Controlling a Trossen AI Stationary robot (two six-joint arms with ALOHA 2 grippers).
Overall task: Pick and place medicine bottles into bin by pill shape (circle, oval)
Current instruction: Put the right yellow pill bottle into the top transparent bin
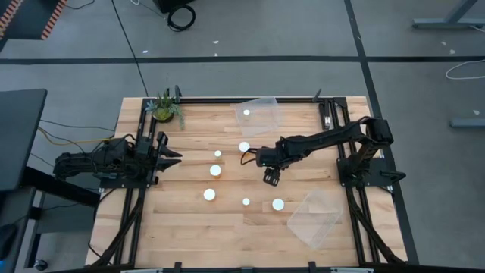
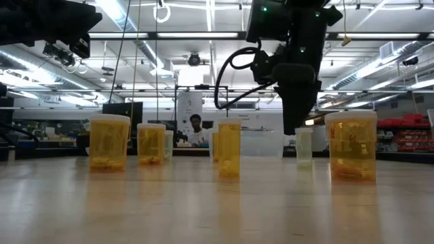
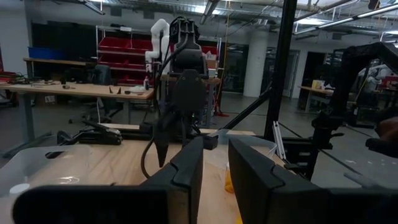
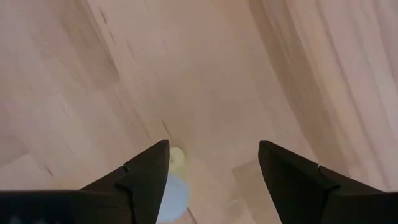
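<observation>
- Bare wood of the table (image 2: 203,217) fills the foreground of the low view. Beyond it the medicine bottles (image 2: 229,149) stand upright and apart from one another, orange with pills settled at the bottom.
- From above, six white caps are scattered across the middle of the table. A seventh bottle already sits inside the far bin (image 1: 267,106) at twelve o'clock. The near bin (image 1: 318,220), at about five o'clock, looks empty.
- The right gripper (image 1: 271,179) hangs just past the table's centre toward three o'clock, pointing down, its fingers spread wide and grasping nothing.
- Its likely target is the nearest bottle (image 1: 278,204), at roughly five o'clock from the gripper.
- In the right wrist view a white cap (image 4: 171,194) lies against the inner edge of one finger, not midway between the two. I would shift sideways until the cap is centred in the gap before lowering.
- Descend straight down and close on the orange body below the cap, since the cap is wider and a grip there could slip.
- Another bottle (image 1: 246,202) stands at seven o'clock from the gripper, so keep the fingers clear of it on the way down.
- Pill shape cannot be read from these pictures, so the choice of bin should be settled before the carry.
- The left gripper (image 1: 170,157) waits at the table's nine o'clock edge, fingers slightly parted and empty.
</observation>
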